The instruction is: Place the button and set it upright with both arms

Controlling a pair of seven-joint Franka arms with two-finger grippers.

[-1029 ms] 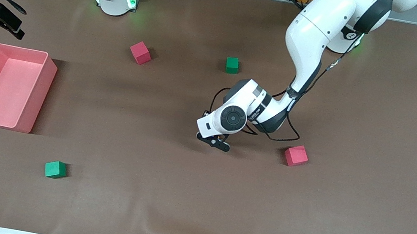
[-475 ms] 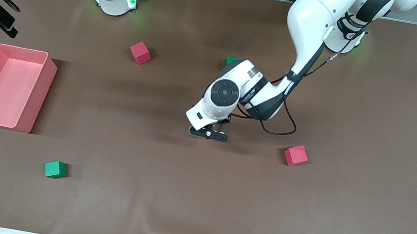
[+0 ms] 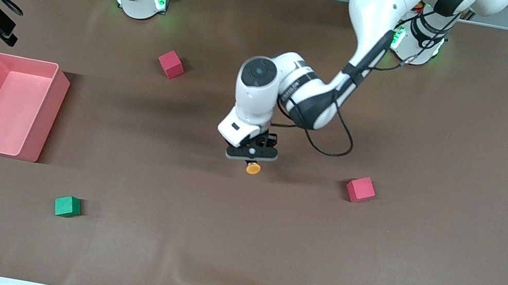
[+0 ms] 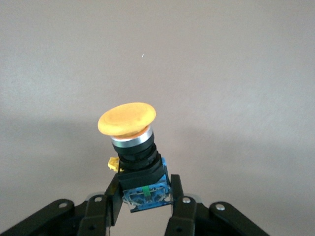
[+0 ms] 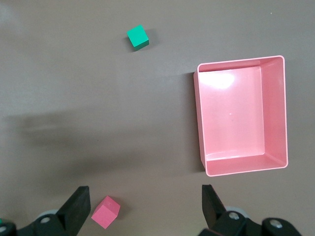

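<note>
Having lifted the small orange-capped black push-button (image 3: 253,167) off the brown surface (image 3: 418,276), our left gripper (image 3: 251,155) jaws clamp its bluish base, while our right gripper (image 5: 142,206) waits wide open.

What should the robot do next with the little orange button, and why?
Probably lower it gently to the table. The left gripper is shut on the button by its blue end, holding it above the mat with the orange cap sticking out. The right gripper waits open near the pink bin.
</note>
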